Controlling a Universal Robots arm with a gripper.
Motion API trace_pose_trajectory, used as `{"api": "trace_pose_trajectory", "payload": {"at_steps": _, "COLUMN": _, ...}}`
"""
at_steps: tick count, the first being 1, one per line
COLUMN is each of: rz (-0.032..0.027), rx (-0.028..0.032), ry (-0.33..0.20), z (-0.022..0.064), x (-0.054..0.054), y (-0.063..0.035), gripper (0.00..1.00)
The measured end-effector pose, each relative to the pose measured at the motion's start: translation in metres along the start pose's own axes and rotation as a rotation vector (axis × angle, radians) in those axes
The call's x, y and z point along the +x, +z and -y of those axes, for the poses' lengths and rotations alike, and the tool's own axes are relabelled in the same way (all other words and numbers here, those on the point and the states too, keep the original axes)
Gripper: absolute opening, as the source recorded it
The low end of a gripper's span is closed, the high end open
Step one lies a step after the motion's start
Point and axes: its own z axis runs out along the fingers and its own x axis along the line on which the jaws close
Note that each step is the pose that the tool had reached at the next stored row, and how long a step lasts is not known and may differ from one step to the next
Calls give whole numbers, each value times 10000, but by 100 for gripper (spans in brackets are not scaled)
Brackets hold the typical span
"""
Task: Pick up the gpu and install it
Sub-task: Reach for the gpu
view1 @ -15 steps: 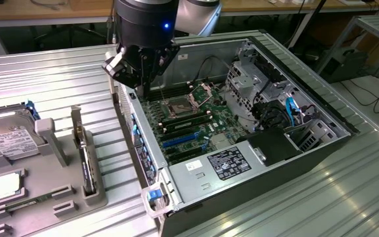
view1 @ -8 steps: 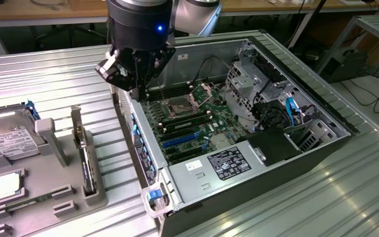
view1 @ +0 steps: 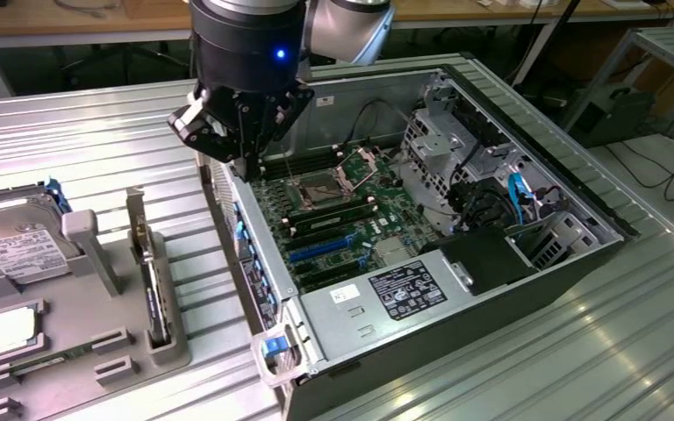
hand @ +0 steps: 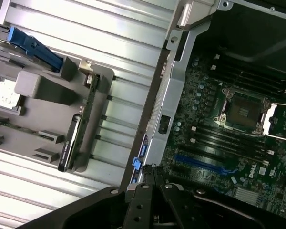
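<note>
The gpu (view1: 152, 285) stands on edge in a slot of the grey holder (view1: 80, 351) at the exterior view's left, its green board and silver bracket showing. In the wrist view the gpu (hand: 77, 129) sits in the same slot, apart from the fingers. My gripper (view1: 243, 162) hangs over the open computer case's left wall (view1: 243, 246), above the motherboard's (view1: 337, 219) edge. Its fingers (hand: 142, 191) are shut together with nothing between them.
A silver hard drive (view1: 15, 246) and a small square processor chip (view1: 11, 329) rest in the same holder. The case holds a CPU socket (view1: 319, 189), blue card slots (view1: 319, 250), cables and a drive cage (view1: 455, 140). The ribbed metal table (view1: 80, 140) lies all around.
</note>
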Motion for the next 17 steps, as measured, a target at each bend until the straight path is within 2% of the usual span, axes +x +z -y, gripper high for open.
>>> {"api": "trace_pose_trajectory", "payload": {"at_steps": 7, "rz": 64, "rx": 10, "ry": 837, "z": 1, "x": 0, "y": 1, "gripper": 11}}
{"api": "trace_pose_trajectory", "payload": {"at_steps": 17, "rz": 80, "rx": 13, "ry": 1039, "z": -13, "x": 55, "y": 1, "gripper": 11}}
